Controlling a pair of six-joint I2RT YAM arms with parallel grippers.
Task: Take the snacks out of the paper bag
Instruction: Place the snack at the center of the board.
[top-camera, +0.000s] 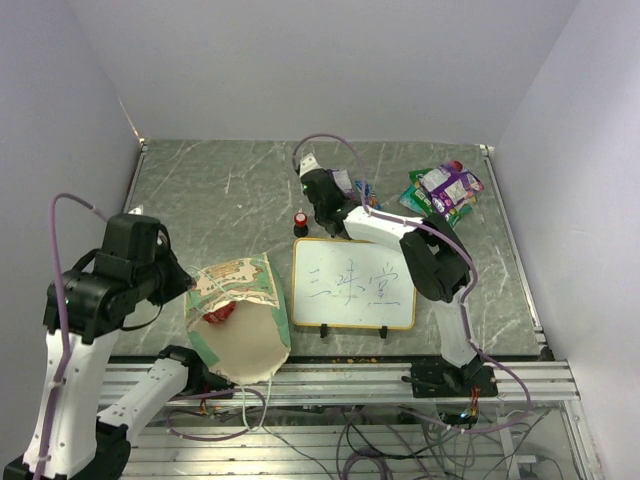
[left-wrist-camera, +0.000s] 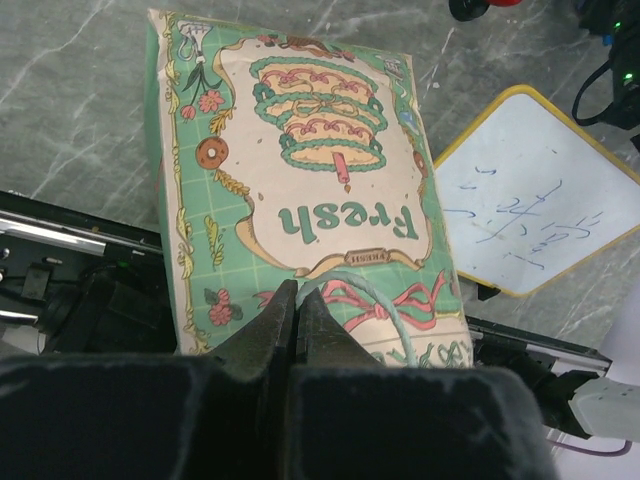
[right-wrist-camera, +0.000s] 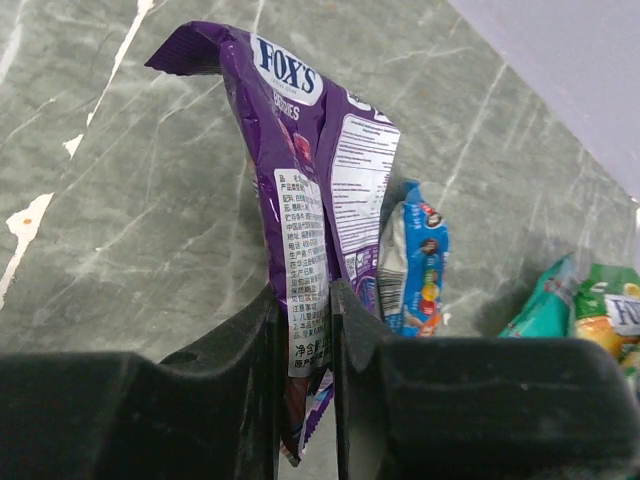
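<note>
Purple Fox's packet (right-wrist-camera: 290, 130) is pinched in the right pincer (right-wrist-camera: 305, 300); left pincer (left-wrist-camera: 297, 300) sits pressed together at the paper bag (left-wrist-camera: 300, 150) edge.

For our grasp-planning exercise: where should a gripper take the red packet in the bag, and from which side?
Probably pinch the exposed edge of the red packet, from above through the open mouth of the bag: its walls hide the rest.
</note>
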